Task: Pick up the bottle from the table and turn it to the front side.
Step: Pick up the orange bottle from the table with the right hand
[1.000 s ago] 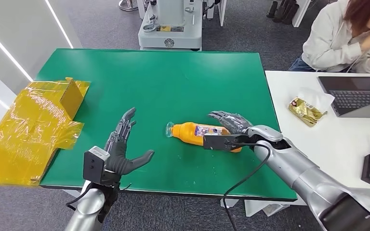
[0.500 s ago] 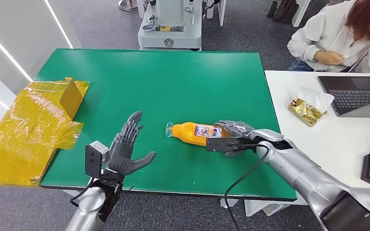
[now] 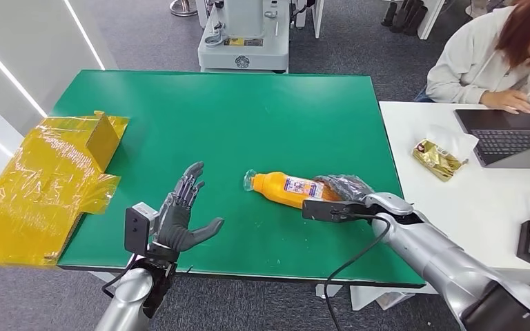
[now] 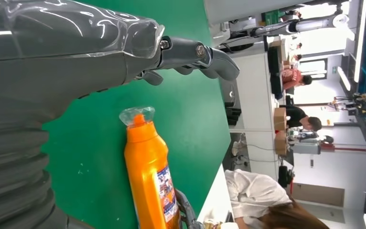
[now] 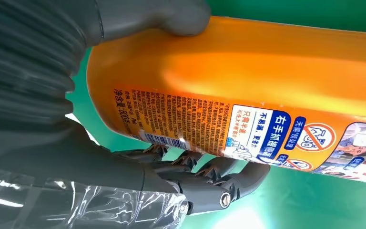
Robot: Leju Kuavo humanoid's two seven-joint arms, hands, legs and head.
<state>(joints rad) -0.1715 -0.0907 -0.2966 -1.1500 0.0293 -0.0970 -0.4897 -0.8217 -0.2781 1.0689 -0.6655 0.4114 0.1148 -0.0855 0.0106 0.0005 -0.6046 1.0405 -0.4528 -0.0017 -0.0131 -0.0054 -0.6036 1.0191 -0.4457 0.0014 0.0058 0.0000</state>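
Bottle (image 3: 286,189): orange, labelled, lying on its side on the green table (image 3: 248,110), cap end pointing toward the left hand (image 3: 179,219). Right hand (image 3: 345,193): wrapped around the bottle's base end, thumb (image 5: 171,16) on one side, fingers (image 5: 205,176) curled under the printed label. Left hand: fingers spread, holding nothing, near the table's front edge, apart from the bottle. Yellow wrapped box (image 3: 48,186): at the table's left edge. Person (image 3: 490,62): seated at a white desk (image 3: 469,200) with a laptop (image 3: 511,138).

head cam looks down; 2 wrist cams close, all share bottle (image 3: 286,189).
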